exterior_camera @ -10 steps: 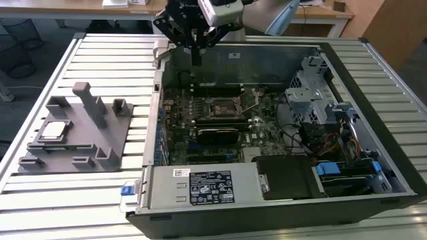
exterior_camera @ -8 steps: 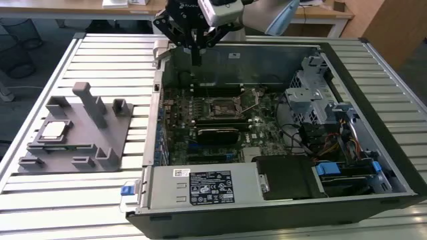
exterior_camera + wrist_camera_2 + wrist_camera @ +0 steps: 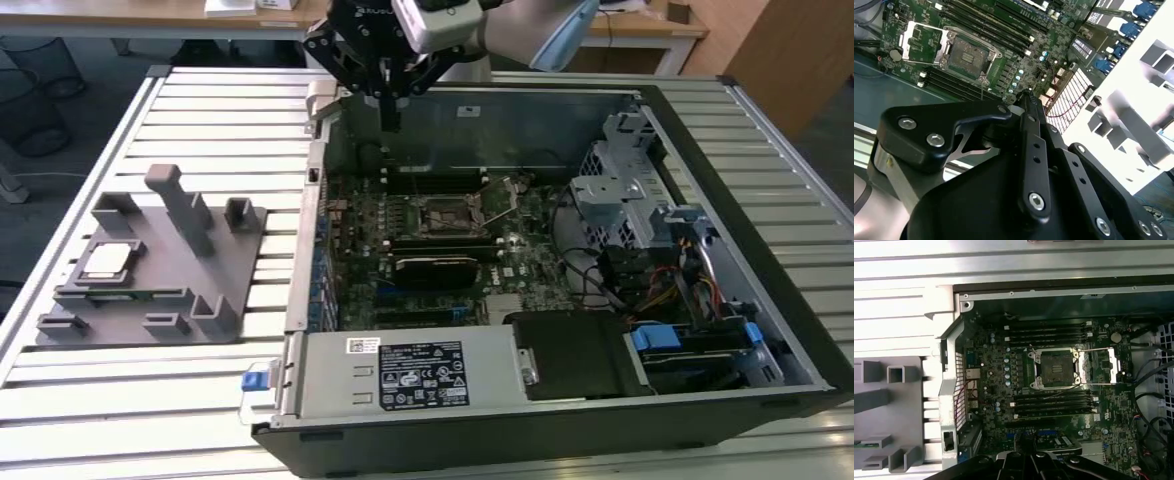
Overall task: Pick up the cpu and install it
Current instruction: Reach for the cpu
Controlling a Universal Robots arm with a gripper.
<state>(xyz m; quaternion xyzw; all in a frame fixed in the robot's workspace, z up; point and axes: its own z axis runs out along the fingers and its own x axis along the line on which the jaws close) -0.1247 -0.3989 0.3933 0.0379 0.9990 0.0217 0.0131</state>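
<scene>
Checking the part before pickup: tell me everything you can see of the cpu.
The cpu is a small flat square chip, silvery-grey on top with a pale rim. It lies flat, top up, seated on the grey holder block, at the exterior view's left of the computer case. Only the block touches it; the gripper hangs apart, over the case's far wall.
</scene>
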